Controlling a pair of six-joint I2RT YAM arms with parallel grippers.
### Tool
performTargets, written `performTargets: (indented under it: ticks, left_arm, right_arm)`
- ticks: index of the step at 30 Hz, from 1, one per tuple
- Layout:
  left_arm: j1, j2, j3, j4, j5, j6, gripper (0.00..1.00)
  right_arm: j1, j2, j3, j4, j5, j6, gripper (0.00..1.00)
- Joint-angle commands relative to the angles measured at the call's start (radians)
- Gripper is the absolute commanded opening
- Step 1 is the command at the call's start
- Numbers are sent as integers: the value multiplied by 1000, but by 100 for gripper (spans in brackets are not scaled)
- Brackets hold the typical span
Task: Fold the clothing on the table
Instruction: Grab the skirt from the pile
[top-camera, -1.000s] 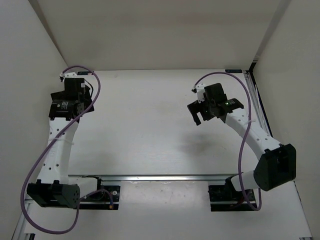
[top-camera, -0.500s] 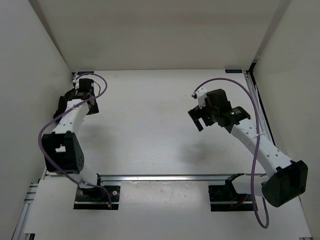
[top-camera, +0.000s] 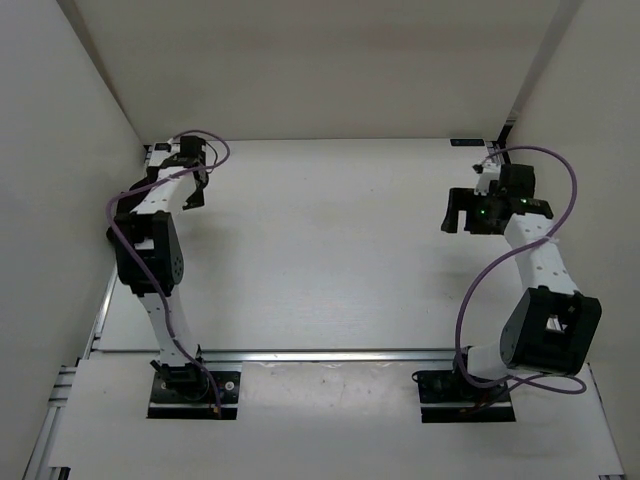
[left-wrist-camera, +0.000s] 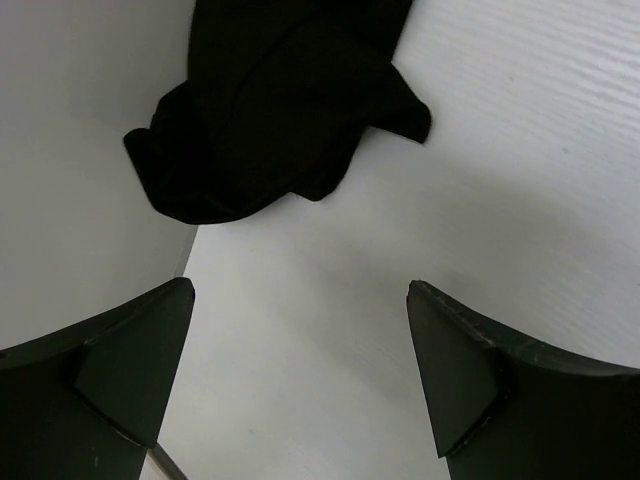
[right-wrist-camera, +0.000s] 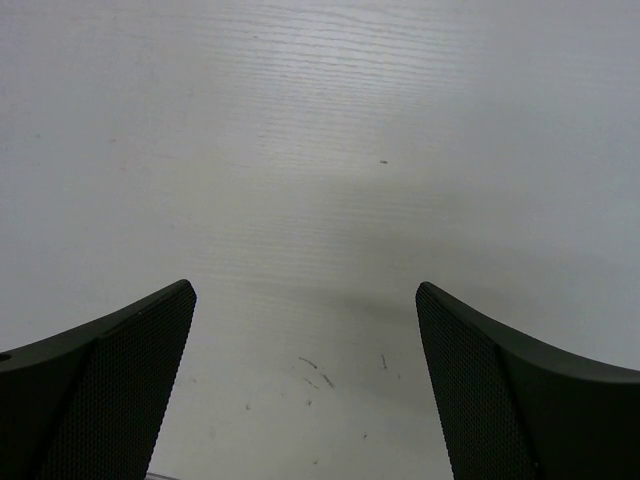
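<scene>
Left end effector (left-wrist-camera: 300, 290): open, fingers spread wide, nothing between them. The clothing (left-wrist-camera: 270, 110), plain black fabric, lies bunched in a crumpled heap ahead of this end effector, offset toward its left finger. It sits well clear of both fingertips and neither touches it. The heap rests where the white table (top-camera: 320, 240) meets the grey side wall (left-wrist-camera: 80, 100). One loose flap reaches out onto the table surface ahead of the right finger. In the overhead view this end effector is at the far left corner of the table, and the garment can be partly made out beside the arm, against the left wall. Right end effector (right-wrist-camera: 305, 287): open, fingers equally wide apart, gripping nothing. It hangs over bare white table surface on the far right side, with a few faint scuff marks (right-wrist-camera: 315, 365) between and just ahead of its fingers. The clothing is well apart from this end effector, on the opposite side of the table. A purple cable (top-camera: 560, 190) loops over the right arm.
</scene>
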Motion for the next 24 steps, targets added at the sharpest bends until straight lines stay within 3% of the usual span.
performTargets:
  ticks: [1,8,12,18,24]
  left_arm:
    - [-40,35,13,2,-83,46,99]
    - [-14,140,63,-18,-77,10,99]
    - [70,189,74,-46,-43,-41,98]
    - [164,262,126,-44,23,-76,99]
    - [182,327,185,-38,58,-113,99]
  right_arm:
    - [-76,-20,34,-1,-128,24,96]
    - [-152,-34,72,-69,-119,-20,95]
    - [-173,-2,120,-100,-111,-7,96]
    - [-193,131,322,-211,-88,73,94]
    - [-176,269,524,-299,-98,113,92]
